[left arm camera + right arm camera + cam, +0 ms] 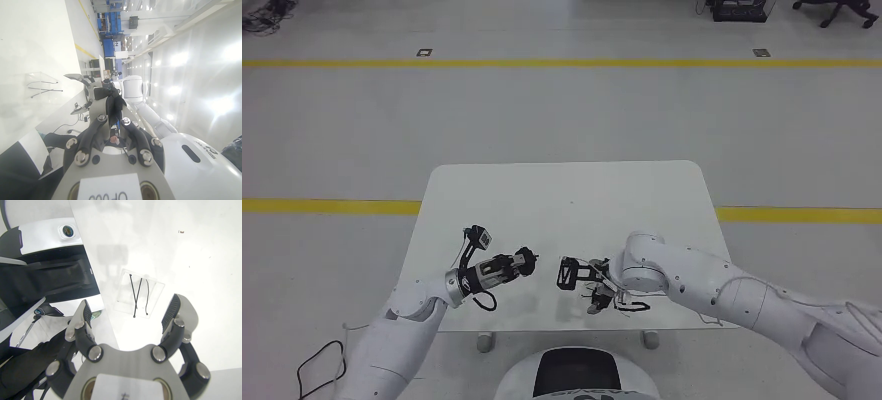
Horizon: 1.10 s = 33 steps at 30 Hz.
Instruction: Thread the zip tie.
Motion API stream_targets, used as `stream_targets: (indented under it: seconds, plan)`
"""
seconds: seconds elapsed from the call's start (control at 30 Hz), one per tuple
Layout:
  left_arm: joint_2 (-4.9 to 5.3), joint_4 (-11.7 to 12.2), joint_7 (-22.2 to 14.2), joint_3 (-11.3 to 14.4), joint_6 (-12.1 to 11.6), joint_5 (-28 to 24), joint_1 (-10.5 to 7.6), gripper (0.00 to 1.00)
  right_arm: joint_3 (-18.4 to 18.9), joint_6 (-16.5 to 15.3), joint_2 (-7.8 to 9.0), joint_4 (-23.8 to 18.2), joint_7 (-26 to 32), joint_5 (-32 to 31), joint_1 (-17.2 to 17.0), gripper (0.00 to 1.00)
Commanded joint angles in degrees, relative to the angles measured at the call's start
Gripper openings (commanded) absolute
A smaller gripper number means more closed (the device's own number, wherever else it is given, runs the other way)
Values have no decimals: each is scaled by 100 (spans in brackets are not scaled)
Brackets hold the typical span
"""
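Observation:
My left gripper (525, 262) hovers over the near left part of the white table (572, 200). It is shut on a bulky black bundle, whose end sticks out past the fingertips while a thin tail runs back toward the palm. My right gripper (564, 272) faces it a short way off, open with nothing between its ribbed pads (171, 308). From the left wrist view the right gripper (75, 94) shows wide open. Under the right gripper sits a clear tray (158, 285) holding three black zip ties (136, 294).
The clear tray (599, 293) lies close to the table's near edge, right of centre. The far half of the table is bare white surface. Bare floor with yellow lines (562, 63) lies beyond the table.

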Motion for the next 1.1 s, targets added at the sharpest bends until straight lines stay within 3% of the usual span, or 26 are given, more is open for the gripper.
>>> stream_targets:
  seconds: [0.0,0.33,0.37,0.4,0.53,0.83,1.07]
  plan:
    - [0,0,0,0,0,0,0,0,23,9,-2,78,-102,-30,-60,100]
    - [0,0,0,0,0,0,0,0,-1,-1,-89,264,58,68,-53,100]
    - [0,0,0,0,0,0,0,0,-1,-1,-99,270,73,68,-53,79]
    - [0,0,0,0,0,0,0,0,-1,-1,-111,275,96,61,-57,50]
    - [0,0,0,0,0,0,0,0,-1,-1,-135,292,147,73,-76,43]
    - [0,0,0,0,0,0,0,0,-1,-1,-179,379,300,152,-110,38]
    - [0,0,0,0,0,0,0,0,-1,-1,-303,589,377,268,-138,35]
